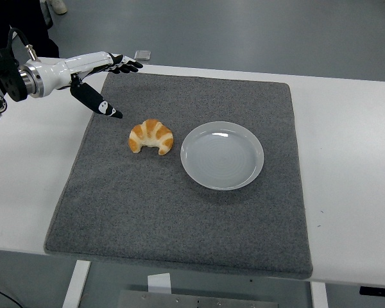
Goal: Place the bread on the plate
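Note:
A golden croissant [151, 136] lies on the grey mat [179, 212], just left of a round pale plate [222, 155] with nothing on it. My left hand [106, 80] reaches in from the left edge over the mat's far left corner, fingers spread flat and thumb pointing down toward the mat. It holds nothing and hangs up and to the left of the croissant, about a hand's width away. The right arm does not show.
The mat covers most of the white table [353, 160]. A small flat grey object [142, 54] lies on the floor beyond the table's far edge, behind the left hand. Bare table runs along the right side.

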`<action>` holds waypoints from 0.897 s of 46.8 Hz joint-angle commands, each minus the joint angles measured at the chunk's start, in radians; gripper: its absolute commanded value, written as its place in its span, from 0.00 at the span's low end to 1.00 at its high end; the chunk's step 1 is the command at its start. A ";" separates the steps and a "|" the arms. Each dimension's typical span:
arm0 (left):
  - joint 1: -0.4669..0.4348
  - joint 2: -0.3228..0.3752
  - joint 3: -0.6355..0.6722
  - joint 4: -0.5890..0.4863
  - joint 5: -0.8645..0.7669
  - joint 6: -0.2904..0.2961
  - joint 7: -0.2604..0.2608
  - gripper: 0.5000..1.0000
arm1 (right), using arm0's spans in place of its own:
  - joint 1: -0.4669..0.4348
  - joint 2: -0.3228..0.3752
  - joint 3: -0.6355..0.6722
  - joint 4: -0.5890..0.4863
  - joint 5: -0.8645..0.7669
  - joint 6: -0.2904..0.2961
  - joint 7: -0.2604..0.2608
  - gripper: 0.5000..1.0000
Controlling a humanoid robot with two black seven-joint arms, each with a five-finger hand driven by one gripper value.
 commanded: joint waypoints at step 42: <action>0.191 -0.278 -0.012 0.221 0.034 0.130 -0.023 0.94 | 0.000 0.000 0.000 -0.002 0.000 -0.006 0.000 0.90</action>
